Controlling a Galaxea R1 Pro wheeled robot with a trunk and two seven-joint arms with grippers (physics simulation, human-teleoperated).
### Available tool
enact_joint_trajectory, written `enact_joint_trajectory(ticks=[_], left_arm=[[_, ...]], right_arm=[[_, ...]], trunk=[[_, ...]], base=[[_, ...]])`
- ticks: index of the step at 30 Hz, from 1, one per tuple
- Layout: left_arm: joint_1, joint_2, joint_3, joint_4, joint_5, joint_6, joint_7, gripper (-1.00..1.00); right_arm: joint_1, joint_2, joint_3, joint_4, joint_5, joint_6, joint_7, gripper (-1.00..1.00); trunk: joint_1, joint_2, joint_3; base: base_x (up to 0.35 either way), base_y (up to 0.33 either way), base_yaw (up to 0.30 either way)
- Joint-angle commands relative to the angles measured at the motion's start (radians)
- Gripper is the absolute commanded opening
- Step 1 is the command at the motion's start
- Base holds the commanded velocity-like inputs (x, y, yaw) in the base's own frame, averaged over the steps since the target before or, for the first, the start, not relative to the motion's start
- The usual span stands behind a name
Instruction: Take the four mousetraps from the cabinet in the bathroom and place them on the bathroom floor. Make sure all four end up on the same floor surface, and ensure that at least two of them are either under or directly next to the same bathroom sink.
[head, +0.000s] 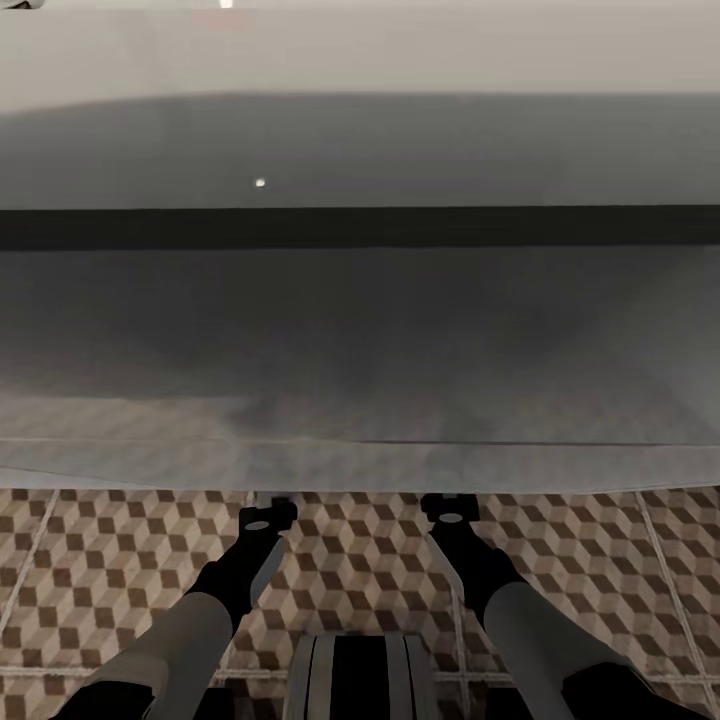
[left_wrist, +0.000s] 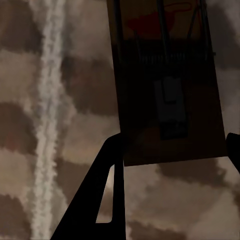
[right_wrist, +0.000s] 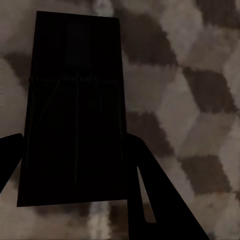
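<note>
A: What is each claw doing?

B: The left claw (left_wrist: 172, 150) pinches a mousetrap (left_wrist: 167, 85) by its near end, one finger (left_wrist: 100, 195) against its edge. The board juts out from the claw, its wire and a red mark showing. The right claw (right_wrist: 75, 160) pinches a second trap (right_wrist: 75, 105) the same way, a dark board between its fingers (right_wrist: 155, 195).

A: And beyond them?

B: Under both traps lies the cube-patterned floor (head: 360, 560), with a pale grout line running past the left one. From the head, both arms reach forward and down, the left claw (head: 268, 517) and the right claw (head: 449, 508) low over the tiles, just short of a wide white body (head: 360, 330) across the view. I cannot tell whether that is the sink unit or the tub.

A: So how far along?

B: Two traps are out of the cabinet but not yet set down; I judge the release comes next. The other two I cannot account for, so perhaps half remains.
</note>
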Motion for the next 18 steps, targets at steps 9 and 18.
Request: enact_joint_trajectory(ticks=[9,18], left_arm=[[0.000,0.000,-0.005,-0.002,0.002,0.007,0.009,-1.00],[0.000,0.000,-0.005,-0.002,0.002,0.007,0.009,-1.00]], right_arm=[[0.000,-0.001,0.013,0.035,-0.031,0.006,-0.013,-1.00],[0.000,-0.001,0.013,0.035,-0.031,0.006,-0.013,-1.00]], trunk=[[0.000,0.000,-0.001],[0.000,0.000,-0.001]], base=[[0.000,0.000,0.000],[0.000,0.000,0.000]])
